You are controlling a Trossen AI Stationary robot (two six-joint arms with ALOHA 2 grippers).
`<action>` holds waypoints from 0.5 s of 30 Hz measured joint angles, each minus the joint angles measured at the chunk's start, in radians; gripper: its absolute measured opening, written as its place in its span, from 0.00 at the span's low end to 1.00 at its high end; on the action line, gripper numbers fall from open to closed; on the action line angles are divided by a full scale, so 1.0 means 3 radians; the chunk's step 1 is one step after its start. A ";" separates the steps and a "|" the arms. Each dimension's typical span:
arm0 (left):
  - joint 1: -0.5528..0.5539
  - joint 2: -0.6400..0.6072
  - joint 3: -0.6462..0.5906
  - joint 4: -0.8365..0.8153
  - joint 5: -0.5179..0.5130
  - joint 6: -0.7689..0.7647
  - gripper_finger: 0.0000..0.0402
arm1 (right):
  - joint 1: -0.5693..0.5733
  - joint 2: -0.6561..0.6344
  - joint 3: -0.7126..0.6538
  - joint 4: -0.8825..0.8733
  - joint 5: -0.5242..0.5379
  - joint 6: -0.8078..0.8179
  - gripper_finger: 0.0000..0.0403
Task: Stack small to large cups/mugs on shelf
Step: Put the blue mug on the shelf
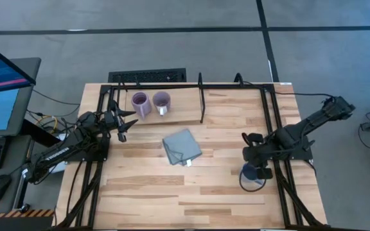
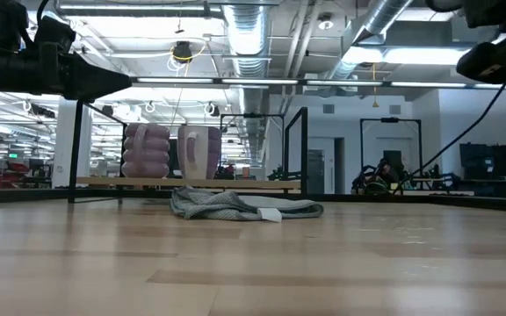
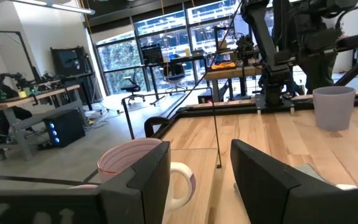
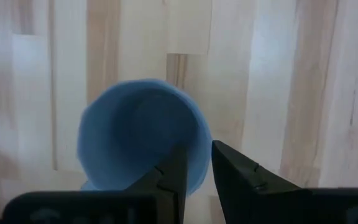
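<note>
Two mugs stand on their bases on the shelf at the far left: a darker purple one and a light purple one with a white handle. Both show in the low view. My left gripper is open and empty, just in front of them; the white-handled mug shows past its fingers. A blue-grey mug stands near the table's right edge, and my right gripper is part open just above it. My right gripper holds nothing, its two fingers still above the blue-grey mug's rim. The fingers point straight down. The mug stands upright and seems to rest on the table.
A folded grey-blue cloth lies mid-table between the arms. The shelf's upright black divider stands right of the two mugs, with bare board beyond it. Black rods frame the table's sides.
</note>
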 joint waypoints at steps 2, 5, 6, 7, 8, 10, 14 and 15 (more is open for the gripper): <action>0.0000 0.0000 0.0000 0.0000 -0.0001 0.0000 0.40 | 0.0000 0.0052 0.0000 0.0006 0.0038 -0.0002 0.23; 0.0000 0.0000 0.0000 0.0000 -0.0003 0.0001 0.40 | -0.0008 0.0113 0.0000 0.0021 0.0045 -0.0009 0.23; 0.0000 0.0000 0.0000 0.0000 -0.0005 0.0001 0.40 | -0.0020 0.0137 0.0000 0.0024 0.0044 -0.0010 0.23; 0.0000 0.0000 0.0000 0.0000 -0.0015 0.0001 0.40 | -0.0028 0.0158 0.0000 0.0023 0.0045 -0.0008 0.23; 0.0000 0.0000 0.0000 0.0000 -0.0017 0.0001 0.40 | -0.0043 0.0175 0.0000 0.0037 0.0045 -0.0007 0.23; 0.0000 0.0000 0.0000 0.0000 -0.0030 0.0002 0.40 | -0.0080 0.0209 0.0000 0.0050 0.0045 -0.0055 0.23; -0.0001 0.0000 0.0000 -0.0003 -0.0077 0.0015 0.40 | -0.0185 0.0275 0.0001 0.0071 0.0045 -0.0111 0.23; -0.0001 0.0000 0.0000 -0.0003 -0.0078 0.0016 0.40 | -0.0221 0.0291 0.0000 0.0080 0.0045 -0.0111 0.23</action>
